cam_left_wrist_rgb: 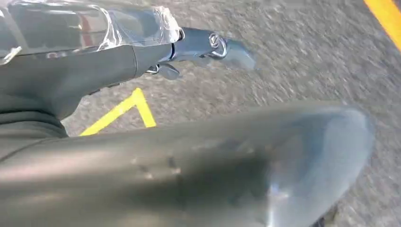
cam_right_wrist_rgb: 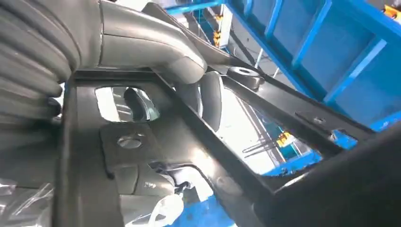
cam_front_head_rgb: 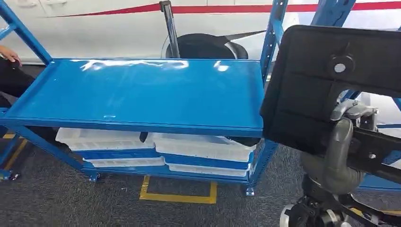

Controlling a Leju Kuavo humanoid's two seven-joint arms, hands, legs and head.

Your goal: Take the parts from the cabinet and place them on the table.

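Right hand low on the right in the head view, wrist partly cut off by the frame's bottom edge. It holds a black part, a flat panel with a ribbed back and a round fastener, raised just right of the blue desk. The panel hides the desk's right end and most of the fingers. In the right wrist view the thumb is pressed over the part's black frame bars and darker fingers curl round from behind: closed on the part. How many fingers are wrapped, cannot tell. Part count in hand: one.

Left hand in the left wrist view hangs over grey floor. Big blurred thumb in front, one dark finger stretched straight beyond it, nothing in it. The other fingers are hidden behind the thumb and a plastic-wrapped cover, but what shows reads as open. Yellow floor tape beneath, blurred.

The desk is a blue steel shelf unit; top surface glossy with glare. On the lower shelves, white trays: four visible, two stacks of two, their back parts hidden under the top. A dark item sticks out of the upper right tray, too hidden to identify. A yellow tape rectangle is on the floor in front.

Far left edge: a person's hand, cut off. Behind the desk, a white body with a red stripe and one black wheel, lower half hidden by the desk.
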